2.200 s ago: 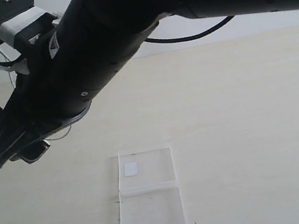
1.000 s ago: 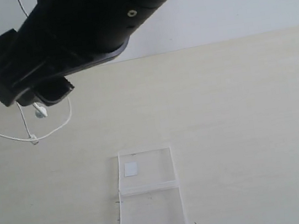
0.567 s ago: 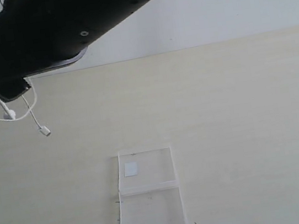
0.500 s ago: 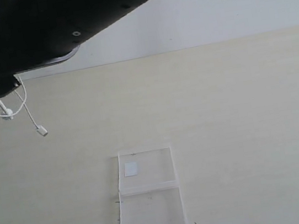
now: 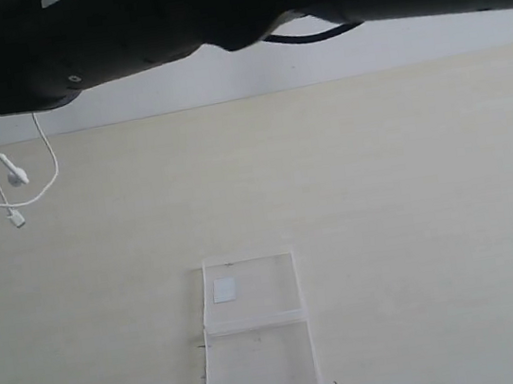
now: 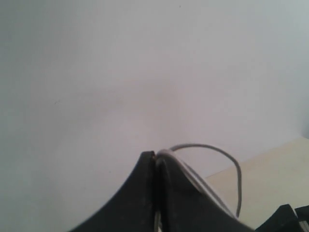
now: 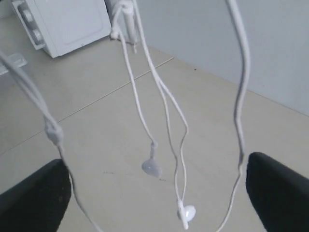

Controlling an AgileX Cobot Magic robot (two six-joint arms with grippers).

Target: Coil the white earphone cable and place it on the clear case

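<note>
Lifted and swung leftward since half a second ago, with the plug (image 5: 17, 219) of the white earphone cable (image 5: 53, 161) now nearer the exterior view's left edge.

Seen from outside under the black arm (image 5: 211, 7): cable in the air at far left, above the table (image 5: 414, 227), loops dangling with one earbud (image 5: 15, 176) just above the plug. Well apart from the clear case (image 5: 256, 335), lying open and flat near the front, white label (image 5: 224, 290) in its far half. Pinched by the left gripper (image 6: 155, 157), jaws pressed together on the wire where it arcs out. Right gripper (image 7: 154, 193) spread wide, fingers (image 7: 275, 191) either side of the hanging strands, two earbuds dangling between; contact with the strands impossible to tell.
</note>
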